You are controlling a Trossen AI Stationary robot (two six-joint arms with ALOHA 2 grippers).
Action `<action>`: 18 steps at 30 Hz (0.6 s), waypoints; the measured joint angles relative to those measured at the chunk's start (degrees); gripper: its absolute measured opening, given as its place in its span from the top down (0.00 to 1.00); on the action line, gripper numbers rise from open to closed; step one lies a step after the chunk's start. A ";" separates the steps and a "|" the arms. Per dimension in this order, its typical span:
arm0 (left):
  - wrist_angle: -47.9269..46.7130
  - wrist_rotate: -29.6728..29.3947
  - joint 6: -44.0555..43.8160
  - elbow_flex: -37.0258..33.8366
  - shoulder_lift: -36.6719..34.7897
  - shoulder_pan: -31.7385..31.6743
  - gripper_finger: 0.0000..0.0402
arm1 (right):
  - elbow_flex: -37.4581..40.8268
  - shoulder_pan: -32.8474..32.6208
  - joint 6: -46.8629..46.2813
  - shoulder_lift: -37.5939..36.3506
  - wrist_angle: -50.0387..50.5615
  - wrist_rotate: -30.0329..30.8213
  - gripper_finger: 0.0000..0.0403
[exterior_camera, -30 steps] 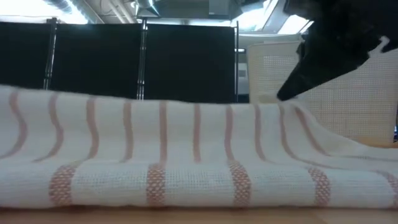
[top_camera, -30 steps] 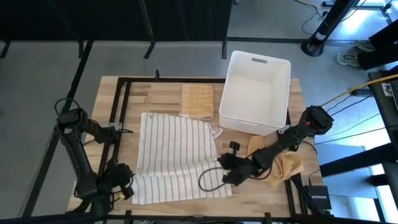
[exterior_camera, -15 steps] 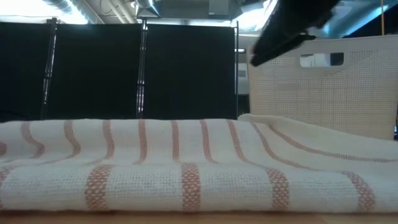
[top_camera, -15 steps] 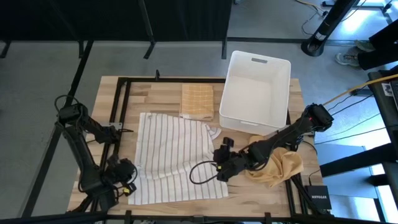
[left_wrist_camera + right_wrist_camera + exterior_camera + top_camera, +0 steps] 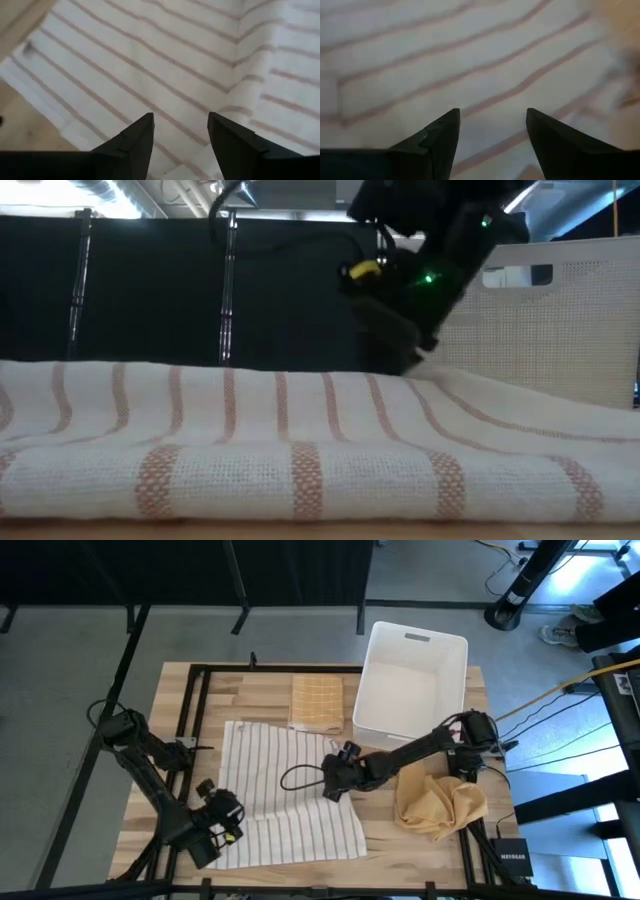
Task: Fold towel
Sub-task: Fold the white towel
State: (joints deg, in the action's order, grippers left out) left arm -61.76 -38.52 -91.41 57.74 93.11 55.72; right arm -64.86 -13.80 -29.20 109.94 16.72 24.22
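Striped towel point(image 5: 288, 795), flat on wooden table point(image 5: 260, 690), one fold laid. Left gripper point(image 5: 228, 817) released at its left edge; right gripper point(image 5: 330, 782) released over its right edge, nothing held.

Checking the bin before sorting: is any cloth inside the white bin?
No, the white bin shows only its bare floor in the high view.

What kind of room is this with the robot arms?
Probably a robot lab or workshop: a wooden table in a metal frame, black partition screens behind it, and cables trailing over a grey floor.
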 joint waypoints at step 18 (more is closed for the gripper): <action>14.89 5.22 7.66 -5.41 -4.30 -0.64 0.63 | -7.49 -5.93 9.96 -3.58 7.43 -18.61 0.42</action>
State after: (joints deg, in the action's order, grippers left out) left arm -46.87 -33.30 -83.74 52.32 88.80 55.07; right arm -72.35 -19.73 -19.24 106.36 24.15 5.61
